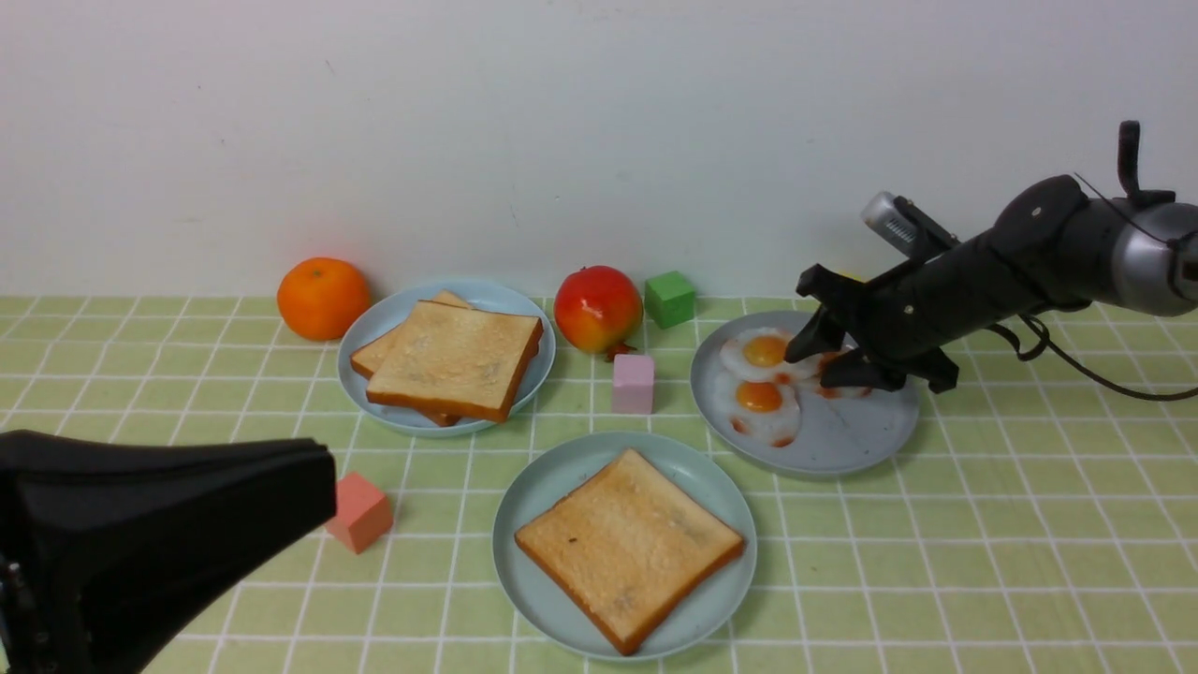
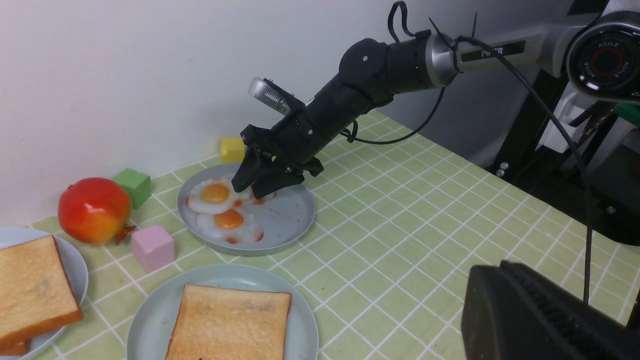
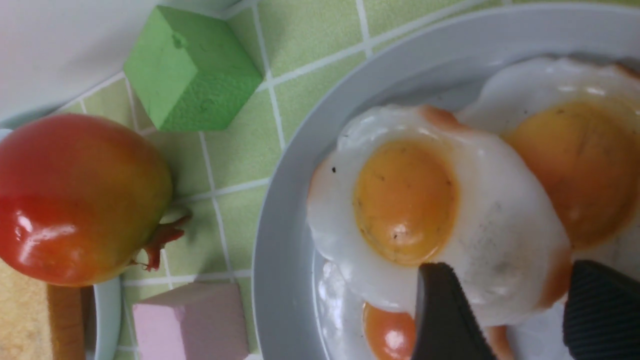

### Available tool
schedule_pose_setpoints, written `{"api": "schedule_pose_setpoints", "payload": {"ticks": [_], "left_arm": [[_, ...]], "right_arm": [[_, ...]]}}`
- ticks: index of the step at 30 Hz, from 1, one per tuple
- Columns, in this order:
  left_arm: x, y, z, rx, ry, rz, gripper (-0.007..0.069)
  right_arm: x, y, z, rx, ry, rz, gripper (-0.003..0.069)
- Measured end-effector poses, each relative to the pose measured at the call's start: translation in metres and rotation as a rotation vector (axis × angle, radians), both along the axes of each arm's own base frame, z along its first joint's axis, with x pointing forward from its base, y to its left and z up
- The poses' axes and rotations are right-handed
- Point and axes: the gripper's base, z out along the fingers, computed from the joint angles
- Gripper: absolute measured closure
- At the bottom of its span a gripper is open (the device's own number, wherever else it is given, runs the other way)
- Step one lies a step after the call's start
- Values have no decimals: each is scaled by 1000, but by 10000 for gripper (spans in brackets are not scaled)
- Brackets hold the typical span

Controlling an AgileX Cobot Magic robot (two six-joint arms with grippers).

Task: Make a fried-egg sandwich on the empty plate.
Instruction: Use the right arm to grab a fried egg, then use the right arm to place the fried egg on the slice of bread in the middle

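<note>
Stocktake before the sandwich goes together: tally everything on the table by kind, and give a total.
Plates: 3
Toast slices showing: 3
Fried eggs: 3
Blocks: 4
Fruits: 2
Total: 15

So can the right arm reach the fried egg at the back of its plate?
Probably yes. The right gripper is open, with its jaws on either side of that fried egg near its edge on the grey-blue plate, and nothing is in the way.
</note>
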Motion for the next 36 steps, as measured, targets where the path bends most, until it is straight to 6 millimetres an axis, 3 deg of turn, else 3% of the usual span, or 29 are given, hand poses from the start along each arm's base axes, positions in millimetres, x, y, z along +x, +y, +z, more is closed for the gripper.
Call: {"api": "schedule_pose_setpoints", "payload": {"ticks": [9, 17, 21, 25, 29, 36], "left_arm": [[0, 0, -1, 7, 6, -1, 636], [0, 0, -1, 8, 7, -1, 634], [0, 0, -1, 8, 7, -1, 634], [0, 0, -1, 9, 8, -1, 634], [0, 0, -1, 10, 8, -1, 634], [0, 0, -2, 17, 15, -3, 630]], "right_arm": [[0, 1, -1, 11, 3, -5, 354], [1, 0, -3, 11, 6, -6, 569], [0, -1, 3, 14, -1, -4, 587], [-4, -6, 17, 22, -1, 12, 587], [-17, -14, 53, 24, -23, 97, 587], [-59, -9, 106, 25, -55, 227, 587]]}}
